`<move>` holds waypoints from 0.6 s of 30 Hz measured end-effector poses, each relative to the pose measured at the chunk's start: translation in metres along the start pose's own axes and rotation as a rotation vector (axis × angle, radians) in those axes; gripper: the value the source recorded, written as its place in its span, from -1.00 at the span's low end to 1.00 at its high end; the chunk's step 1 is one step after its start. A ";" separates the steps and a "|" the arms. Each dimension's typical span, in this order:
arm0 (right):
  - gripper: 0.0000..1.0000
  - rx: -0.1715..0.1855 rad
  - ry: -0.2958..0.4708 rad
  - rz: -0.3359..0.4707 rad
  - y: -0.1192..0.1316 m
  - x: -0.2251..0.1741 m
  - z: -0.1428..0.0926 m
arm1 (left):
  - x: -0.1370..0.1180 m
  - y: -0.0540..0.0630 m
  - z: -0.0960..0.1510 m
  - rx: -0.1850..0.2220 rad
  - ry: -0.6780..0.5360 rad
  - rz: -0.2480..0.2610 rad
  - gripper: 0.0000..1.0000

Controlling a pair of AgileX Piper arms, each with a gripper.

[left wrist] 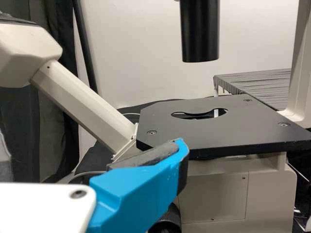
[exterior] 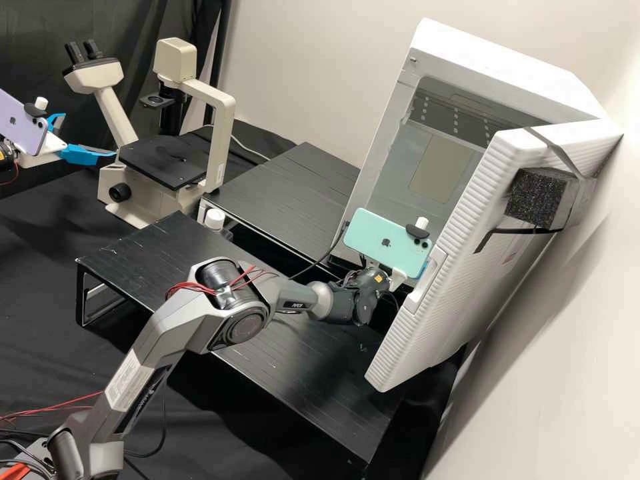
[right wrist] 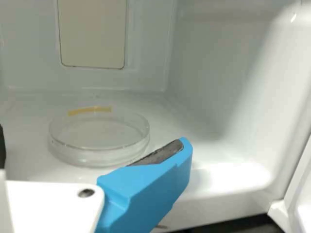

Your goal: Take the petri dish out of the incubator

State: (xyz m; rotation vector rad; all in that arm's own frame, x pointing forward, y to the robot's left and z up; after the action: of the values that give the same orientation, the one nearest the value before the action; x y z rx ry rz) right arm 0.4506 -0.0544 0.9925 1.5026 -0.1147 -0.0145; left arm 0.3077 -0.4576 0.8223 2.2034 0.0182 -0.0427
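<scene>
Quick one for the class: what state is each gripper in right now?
Left gripper: open, holding nothing.
Right gripper: open, holding nothing; the petri dish rests inside the incubator.

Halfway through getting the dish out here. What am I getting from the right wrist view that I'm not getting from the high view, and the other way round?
Right wrist view: the clear, round petri dish on the incubator's floor, with a yellow strip at its rim.

High view: the cream microscope with its black stage, the mint-green phone, and the incubator's open, ribbed white door.

Both: the inside of the white incubator, the flat beige panel on its back wall, and blue of the right gripper.
</scene>
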 end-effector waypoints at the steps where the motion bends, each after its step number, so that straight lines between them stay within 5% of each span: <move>1: 1.00 -0.004 0.000 0.001 0.001 0.000 -0.001 | 0.000 0.000 0.000 0.000 0.000 0.000 1.00; 18: 1.00 -0.014 -0.027 -0.016 -0.005 0.014 0.004 | 0.000 0.000 0.000 0.000 0.000 0.000 1.00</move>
State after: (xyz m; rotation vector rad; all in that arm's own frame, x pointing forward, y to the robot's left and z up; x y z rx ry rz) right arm 0.4642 -0.0595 0.9886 1.4901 -0.1238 -0.0482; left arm 0.3077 -0.4576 0.8223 2.2034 0.0182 -0.0427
